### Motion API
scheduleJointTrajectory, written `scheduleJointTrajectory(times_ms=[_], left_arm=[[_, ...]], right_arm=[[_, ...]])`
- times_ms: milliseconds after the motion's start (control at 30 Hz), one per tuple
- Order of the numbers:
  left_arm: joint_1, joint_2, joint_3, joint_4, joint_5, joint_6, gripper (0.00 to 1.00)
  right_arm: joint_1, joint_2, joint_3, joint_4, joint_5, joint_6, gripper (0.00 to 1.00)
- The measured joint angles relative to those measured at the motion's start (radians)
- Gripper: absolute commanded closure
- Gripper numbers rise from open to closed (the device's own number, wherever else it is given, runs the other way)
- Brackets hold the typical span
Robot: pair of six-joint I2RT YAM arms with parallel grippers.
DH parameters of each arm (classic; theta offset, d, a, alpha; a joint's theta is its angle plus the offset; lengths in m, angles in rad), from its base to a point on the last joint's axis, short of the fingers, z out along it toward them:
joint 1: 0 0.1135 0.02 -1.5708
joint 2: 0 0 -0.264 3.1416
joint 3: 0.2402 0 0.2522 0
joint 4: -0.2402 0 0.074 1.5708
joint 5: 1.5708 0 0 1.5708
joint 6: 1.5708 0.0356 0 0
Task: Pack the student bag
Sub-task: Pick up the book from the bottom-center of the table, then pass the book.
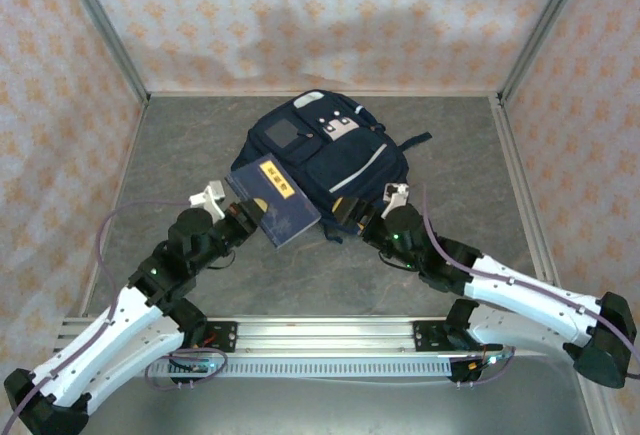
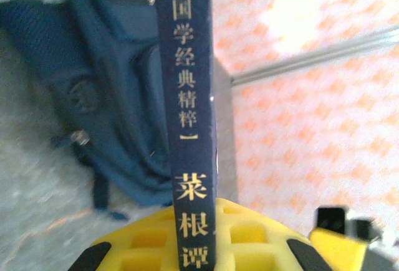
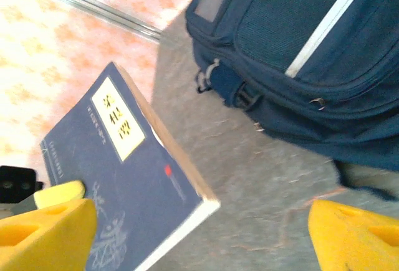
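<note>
Grip on book (image 1: 272, 203): left gripper (image 1: 243, 217) is pinched tight on both covers at the spine end, carrying it cover-up and tilted at 8 o'clock of bag (image 1: 330, 150), far corner overlapping the bag's edge, likely staged for insertion. The bag lies front-up mid-table (image 1: 180, 155), at 12 o'clock from the arm bases; cannot tell whether any compartment is open. Right gripper (image 1: 352, 213) is spread wide and empty at the bag's 6 o'clock edge, probably placed to take the book from the left gripper.
</note>
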Motion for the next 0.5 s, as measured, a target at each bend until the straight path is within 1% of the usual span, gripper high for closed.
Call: scheduleJointTrajectory(times_ms=[133,233,367,500], left_arm=[[-0.001,0.098,0.079,0.101,-0.039,-0.070,1.00],[-0.010,0.154,0.112,0.161,-0.058,-0.115,1.00],[-0.049,0.194,0.134,0.199,-0.085,-0.146,1.00],[-0.075,0.216,0.143,0.216,-0.095,-0.161,1.00]], right_arm=[[0.003,0.018,-0.058,0.182,-0.032,0.119,0.08],[0.018,0.069,-0.087,0.338,-0.039,0.182,0.08],[0.045,0.142,-0.084,0.500,-0.043,0.195,0.08],[0.060,0.180,-0.083,0.615,-0.039,0.187,0.09]])
